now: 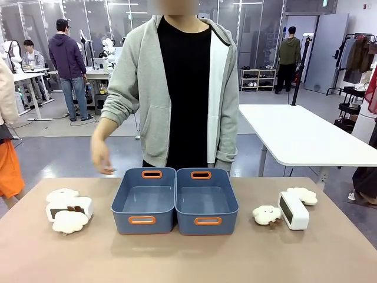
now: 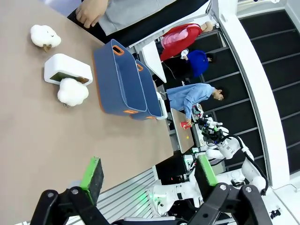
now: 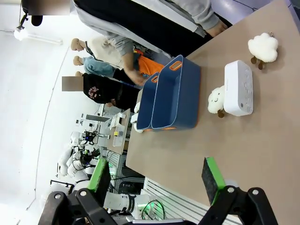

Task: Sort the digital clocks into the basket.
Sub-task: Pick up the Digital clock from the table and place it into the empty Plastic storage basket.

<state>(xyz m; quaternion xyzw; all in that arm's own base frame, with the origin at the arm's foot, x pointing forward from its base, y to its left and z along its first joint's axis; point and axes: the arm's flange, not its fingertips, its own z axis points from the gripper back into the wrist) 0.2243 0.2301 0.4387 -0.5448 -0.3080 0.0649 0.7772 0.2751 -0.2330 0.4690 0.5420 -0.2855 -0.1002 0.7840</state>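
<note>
Two joined blue baskets (image 1: 126, 223) with orange handle slots stand empty at the table's middle. One white digital clock (image 1: 70, 207) lies at the left between two cloud plush toys (image 1: 62, 194). The other digital clock (image 1: 293, 210) stands at the right, also flanked by plush clouds (image 1: 267, 214). My left gripper (image 2: 148, 173) hangs open high above the table, far from its clock (image 2: 68, 69) and the baskets (image 2: 115, 79). Equally high and open, my right gripper (image 3: 155, 176) looks down on the right clock (image 3: 239, 87) and the baskets (image 3: 180, 101). Neither holds anything.
A person in a grey hoodie stands at the far edge behind the baskets, one hand (image 1: 101, 159) hovering over the table's far left. A white table (image 1: 300, 132) stands behind at the right. Bare tabletop (image 1: 188, 259) lies in front of the baskets.
</note>
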